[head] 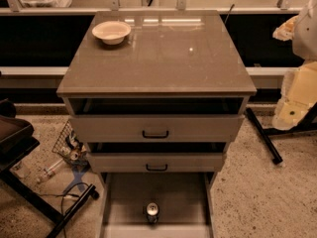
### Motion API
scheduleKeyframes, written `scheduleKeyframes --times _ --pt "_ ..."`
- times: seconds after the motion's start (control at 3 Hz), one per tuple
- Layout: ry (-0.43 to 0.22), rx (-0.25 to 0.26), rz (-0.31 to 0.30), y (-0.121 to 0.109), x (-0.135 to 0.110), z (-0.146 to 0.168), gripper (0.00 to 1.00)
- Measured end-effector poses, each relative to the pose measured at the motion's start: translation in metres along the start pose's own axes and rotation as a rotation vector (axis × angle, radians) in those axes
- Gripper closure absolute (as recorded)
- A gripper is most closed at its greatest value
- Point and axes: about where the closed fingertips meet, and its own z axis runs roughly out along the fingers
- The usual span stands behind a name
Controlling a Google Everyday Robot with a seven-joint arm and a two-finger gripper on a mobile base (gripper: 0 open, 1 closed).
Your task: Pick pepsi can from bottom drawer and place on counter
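The pepsi can (pixel 152 211) stands upright in the open bottom drawer (pixel 129 197), near the drawer's front middle, with its silver top showing. The counter (pixel 158 58) is the glossy grey-brown slab on top of the cabinet. My gripper (pixel 286 29) is at the far right edge of the view, level with the counter's front half and well off to its right, far from the can. The cream part hanging there is one of its fingers. Nothing is held that I can see.
A white bowl (pixel 112 32) sits at the counter's back left corner. The two upper drawers with black handles (pixel 155 134) are partly pulled out above the can. A dark chair (pixel 15 138) and floor clutter (pixel 69 150) stand at left, and a black bar (pixel 265 135) lies at right.
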Motion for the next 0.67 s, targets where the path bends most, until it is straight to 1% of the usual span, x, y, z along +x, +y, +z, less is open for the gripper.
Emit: scheduleKeyframes --times 0.33,0.67 --pt "0.0 0.0 0.0 0.0 0.0 0.0 0.0" --pt "-0.055 -0.015 0.006 -0.001 -0.002 0.011 0.0"
